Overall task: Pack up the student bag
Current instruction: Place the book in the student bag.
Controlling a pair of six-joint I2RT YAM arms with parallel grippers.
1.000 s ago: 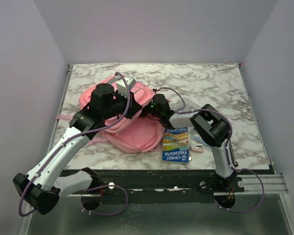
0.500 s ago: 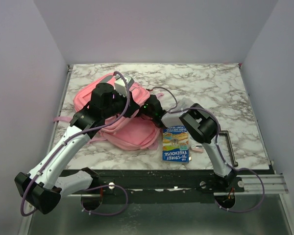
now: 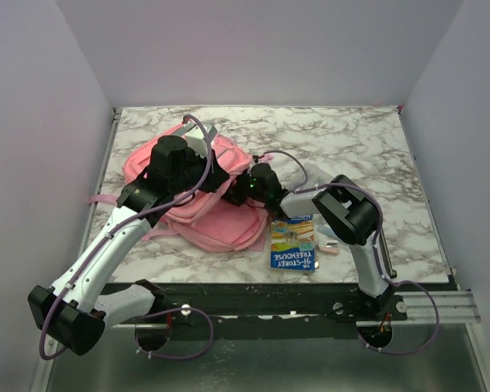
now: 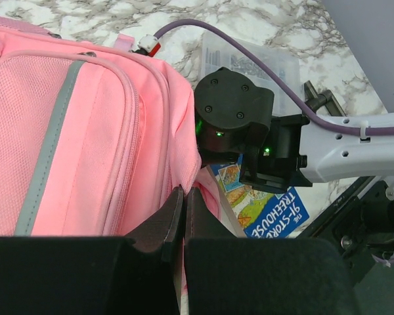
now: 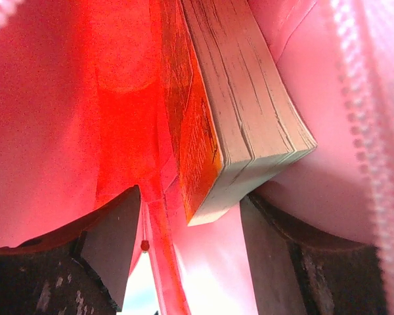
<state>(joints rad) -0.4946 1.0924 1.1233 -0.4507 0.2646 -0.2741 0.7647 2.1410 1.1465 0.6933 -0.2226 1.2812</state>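
Note:
The student bag [image 3: 220, 224] is a soft pink backpack lying left of the table's middle, and its grey-trimmed front [image 4: 72, 131] fills the left wrist view. My left gripper [image 4: 184, 190] is shut on the fabric edge of the bag's opening. My right gripper [image 5: 190, 197] reaches into that opening, surrounded by pink lining [image 5: 52, 98]. It is closing, and a thick book [image 5: 249, 98] with an orange cover lies just ahead of the fingers, one corner between them. In the top view the right wrist [image 3: 257, 186] sits at the bag's mouth and its fingers are hidden.
A blue book [image 3: 293, 243], titled 91-Storey Treehouse, lies flat near the front edge right of the bag. A small pink item [image 3: 328, 247] rests beside it. A clear plastic case [image 4: 249, 59] lies on the marble beyond the right wrist.
My right gripper has opened wide inside the bag and is now closing on the orange book. The bag has shifted slightly left with my left gripper still shut on its edge.

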